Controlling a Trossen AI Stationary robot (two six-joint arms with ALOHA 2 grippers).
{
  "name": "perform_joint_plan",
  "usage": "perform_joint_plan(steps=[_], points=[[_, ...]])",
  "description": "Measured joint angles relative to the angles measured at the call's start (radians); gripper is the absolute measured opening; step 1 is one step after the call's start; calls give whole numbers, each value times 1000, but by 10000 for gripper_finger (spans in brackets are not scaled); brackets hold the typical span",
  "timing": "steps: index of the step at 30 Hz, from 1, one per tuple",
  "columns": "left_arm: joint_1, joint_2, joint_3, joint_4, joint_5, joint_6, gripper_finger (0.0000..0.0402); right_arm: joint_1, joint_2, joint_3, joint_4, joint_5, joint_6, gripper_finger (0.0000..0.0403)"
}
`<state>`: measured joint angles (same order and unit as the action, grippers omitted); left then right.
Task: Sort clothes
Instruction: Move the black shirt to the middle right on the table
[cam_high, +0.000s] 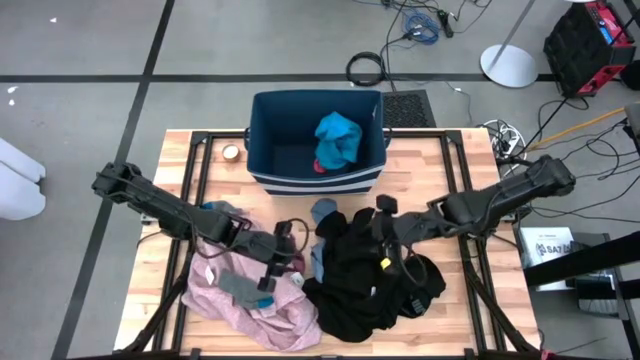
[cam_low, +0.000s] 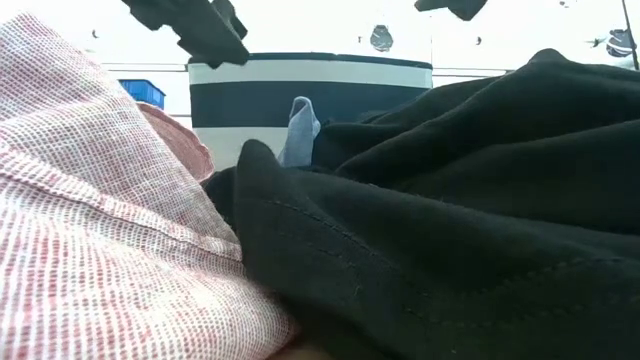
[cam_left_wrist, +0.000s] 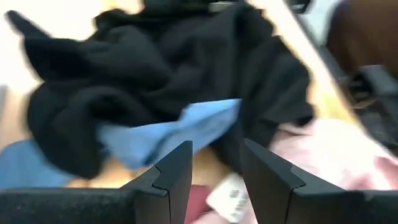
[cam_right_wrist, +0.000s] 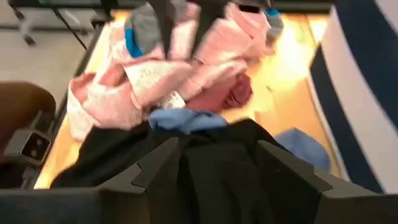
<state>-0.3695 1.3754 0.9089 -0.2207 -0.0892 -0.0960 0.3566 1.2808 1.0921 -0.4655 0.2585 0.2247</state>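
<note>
A dark blue bin (cam_high: 318, 145) with a white-striped base is sitting at the far middle of the wooden surface (cam_high: 455, 170), and a teal garment (cam_high: 338, 138) is lying inside it against the right wall. A small roll of tape (cam_high: 231, 152) is resting just left of the bin. Cables and a round stand base are lying on the floor beyond the surface.

The rest of the clothes are piling up at the near middle. A large pale pink garment (cam_high: 262, 305) is spreading over the near left, with a grey piece (cam_high: 240, 287) lying on top of it. A heap of black garments (cam_high: 365, 280) is lying just to its right, touching it. A grey-blue piece (cam_high: 323, 211) is poking out between the black heap and the bin, and a maroon piece (cam_right_wrist: 233, 93) is lying between the pink garment and the black heap.

The left claw (cam_left_wrist: 214, 168) is hanging above the seam between the pink garment and the black heap, its fingers standing parted with nothing between them; the grey-blue cloth and black cloth are lying just ahead of it. The right claw (cam_right_wrist: 217, 158) is hovering over the black heap, fingers half open and gripping nothing, the black cloth directly below.
</note>
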Motion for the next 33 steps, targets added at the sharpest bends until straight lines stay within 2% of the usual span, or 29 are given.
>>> perform_joint_plan(steps=[2, 5, 8, 15, 18, 20, 22, 25, 27, 29, 33], points=[[7, 4, -1, -14, -57, 0, 144, -2, 8, -75, 140, 4, -21, 201], [27, 9, -1, -26, -72, 0, 144, -27, 59, -174, 307, -2, -42, 201], [37, 9, -1, -30, -71, 2, 144, -67, 133, -217, 330, 1, -55, 201], [42, 10, -2, -38, -69, 0, 144, -131, 238, -216, 405, 0, -107, 201], [42, 10, -2, -52, -69, 0, 144, -144, 256, -214, 345, -29, -76, 192], [42, 10, -2, -61, -69, 1, 144, -153, 259, -215, 284, -54, -35, 168], [43, 10, -2, -63, -73, 6, 144, -156, 261, -215, 248, -76, -7, 128], [49, 10, -2, -67, -78, 6, 144, -147, 262, -215, 201, -117, 0, 41], [50, 10, -2, -73, -79, 6, 144, -132, 252, -214, 144, -132, 21, 14], [50, 10, -2, -82, -80, 6, 144, -114, 215, -215, 34, -110, 81, 10], [50, 10, -2, -94, -80, 7, 144, -40, 75, -215, -268, 49, 267, 4]])
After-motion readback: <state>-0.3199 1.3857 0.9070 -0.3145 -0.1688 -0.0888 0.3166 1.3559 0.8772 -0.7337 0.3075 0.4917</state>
